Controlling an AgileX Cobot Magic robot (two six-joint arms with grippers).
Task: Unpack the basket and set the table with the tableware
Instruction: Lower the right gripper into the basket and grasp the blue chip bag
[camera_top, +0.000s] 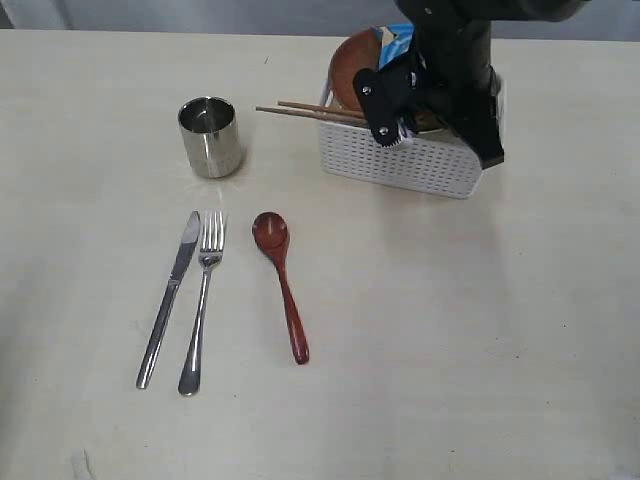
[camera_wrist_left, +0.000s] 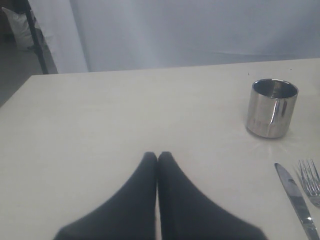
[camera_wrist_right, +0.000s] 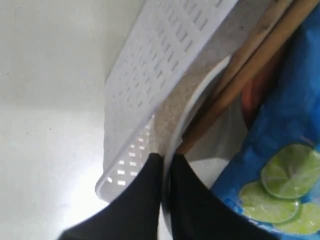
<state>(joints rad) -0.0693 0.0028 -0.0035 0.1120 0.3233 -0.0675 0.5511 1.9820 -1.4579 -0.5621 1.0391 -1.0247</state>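
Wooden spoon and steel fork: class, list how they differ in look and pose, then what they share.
The spoon is reddish-brown wood; the fork is shiny steel. The spoon ends in a round bowl, the fork in tines. In the exterior view the spoon's handle slants right, the fork's left. Both lie flat on the table.

The basket (camera_top: 400, 165) stands on the table (camera_top: 480, 330) in the upper right of the exterior frame, and the cup (camera_top: 210, 137) stands to its left. The chopsticks (camera_top: 300, 109) lie in the basket, their ends reaching out over its left rim toward the cup. The plate (camera_top: 350, 70) and the chip bag (camera_top: 397, 38) stand toward the basket's back. The bowl (camera_wrist_right: 222, 135) lies inside it, under the chopsticks. In the lower left, below the cup, the knife (camera_top: 168, 300), fork (camera_top: 203, 300) and spoon (camera_top: 282, 285) lie side by side, left to right.
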